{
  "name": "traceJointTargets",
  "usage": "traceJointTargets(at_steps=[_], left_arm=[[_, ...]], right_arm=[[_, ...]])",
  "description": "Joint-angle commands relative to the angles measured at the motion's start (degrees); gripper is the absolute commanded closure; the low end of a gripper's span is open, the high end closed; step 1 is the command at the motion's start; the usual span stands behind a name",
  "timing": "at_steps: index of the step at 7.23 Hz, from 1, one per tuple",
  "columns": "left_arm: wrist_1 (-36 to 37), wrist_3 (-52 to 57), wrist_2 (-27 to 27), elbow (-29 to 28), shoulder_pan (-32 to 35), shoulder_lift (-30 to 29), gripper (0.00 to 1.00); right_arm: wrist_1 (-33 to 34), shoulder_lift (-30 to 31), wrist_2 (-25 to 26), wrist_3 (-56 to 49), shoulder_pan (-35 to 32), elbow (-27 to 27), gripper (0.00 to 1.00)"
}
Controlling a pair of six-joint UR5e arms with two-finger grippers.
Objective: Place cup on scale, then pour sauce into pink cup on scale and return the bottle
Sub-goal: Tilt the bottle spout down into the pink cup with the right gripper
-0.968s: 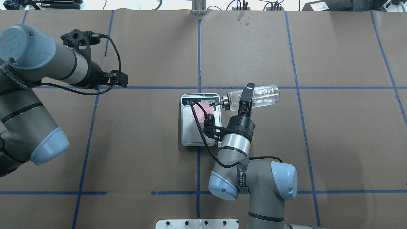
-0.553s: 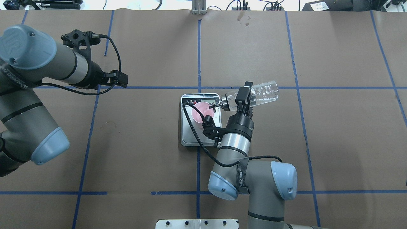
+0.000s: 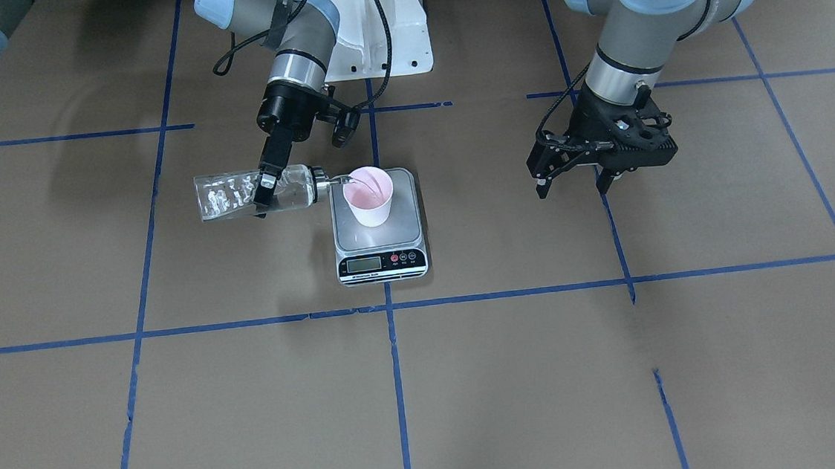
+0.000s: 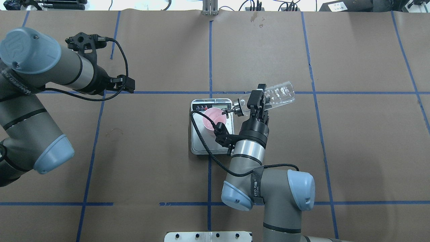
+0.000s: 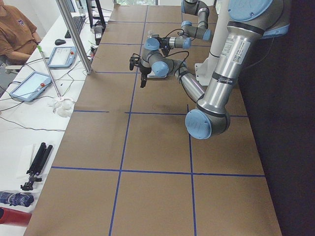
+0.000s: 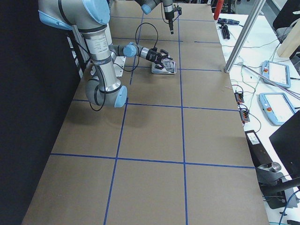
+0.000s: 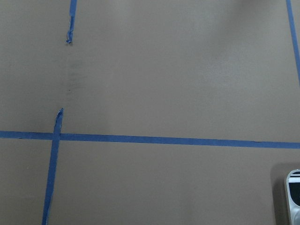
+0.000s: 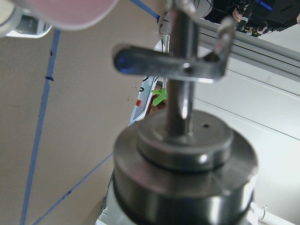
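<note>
The pale pink cup [image 3: 370, 196] stands upright on the silver plate of the scale [image 3: 406, 224], in the middle of the table. My right gripper [image 3: 263, 188] is shut on the clear glass bottle [image 3: 230, 195], which is tipped on its side to the robot's right of the scale. Its silver spout [image 3: 335, 182] reaches over the cup's rim. Clear sauce shows inside the glass. The overhead view shows the cup [image 4: 211, 117], scale [image 4: 201, 145], bottle [image 4: 279, 95] and right gripper [image 4: 257, 101]. My left gripper [image 3: 570, 191] hangs open and empty, far from the scale.
Blue tape lines grid the brown paper table. The robot's white base plate [image 3: 373, 51] is behind the scale. An aluminium post [image 5: 75, 34] and tablets [image 5: 61, 56] stand on the operators' side, where a person [image 5: 15, 34] sits. The scale's corner [image 7: 293, 197] shows in the left wrist view.
My right wrist has turned and the bottle's base has lifted and swung toward the far side, tilting the bottle more steeply toward the cup. The left arm has barely moved.
</note>
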State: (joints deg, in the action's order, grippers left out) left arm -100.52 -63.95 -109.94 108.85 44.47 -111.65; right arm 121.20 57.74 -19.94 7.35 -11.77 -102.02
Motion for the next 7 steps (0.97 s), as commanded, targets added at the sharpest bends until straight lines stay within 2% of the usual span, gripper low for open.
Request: traceJointTargets(at_steps=[1,7], left_arm=[[-0.03,0.06,-0.01,-0.04,0.0,0.03,0.0],[-0.03,0.06,-0.01,-0.04,0.0,0.03,0.0]], right_arm=[[0.0,0.09,0.6,-0.14,-0.01,0.06,1.0],[0.0,0.01,1.04,-1.02,-0.18,0.06,1.0]])
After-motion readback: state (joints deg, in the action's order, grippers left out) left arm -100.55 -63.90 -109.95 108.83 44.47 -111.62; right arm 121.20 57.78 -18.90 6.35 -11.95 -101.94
